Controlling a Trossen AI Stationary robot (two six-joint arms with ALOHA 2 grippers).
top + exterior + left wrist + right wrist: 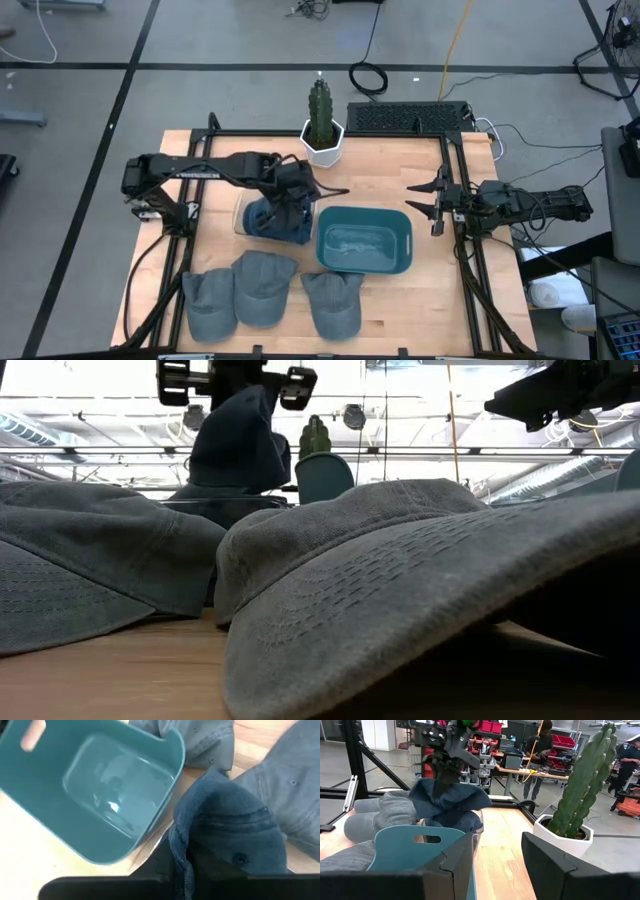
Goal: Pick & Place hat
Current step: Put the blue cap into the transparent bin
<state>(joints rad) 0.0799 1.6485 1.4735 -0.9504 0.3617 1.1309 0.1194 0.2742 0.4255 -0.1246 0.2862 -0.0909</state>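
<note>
A dark blue hat [281, 222] hangs bunched from my left gripper [291, 192], just left of the teal bin [364, 240]. The low view shows this hat [238, 452] under the gripper [236, 382], and the right wrist view shows the hat [451, 802] below the gripper [445, 767]. Three grey hats [262, 287] lie flat in a row by the near edge. My right gripper [432, 206] waits open at the table's right edge, touching nothing; its fingers frame the right wrist view [497, 870]. My left gripper pinches the dark blue hat by a bunched fold of its cloth at the top [442, 784], coming from above with fingers pointing down. The hat hangs below the fingers [165, 870], crumpled and slack. I cannot tell whether its lower edge [215, 500] touches the table.
The teal bin [100, 795] stands open with nothing in it, right of the held hat. A cactus in a white pot [322, 128] stands at the far edge. A clear container [243, 215] sits beneath the held hat. People stand in the room beyond [540, 750].
</note>
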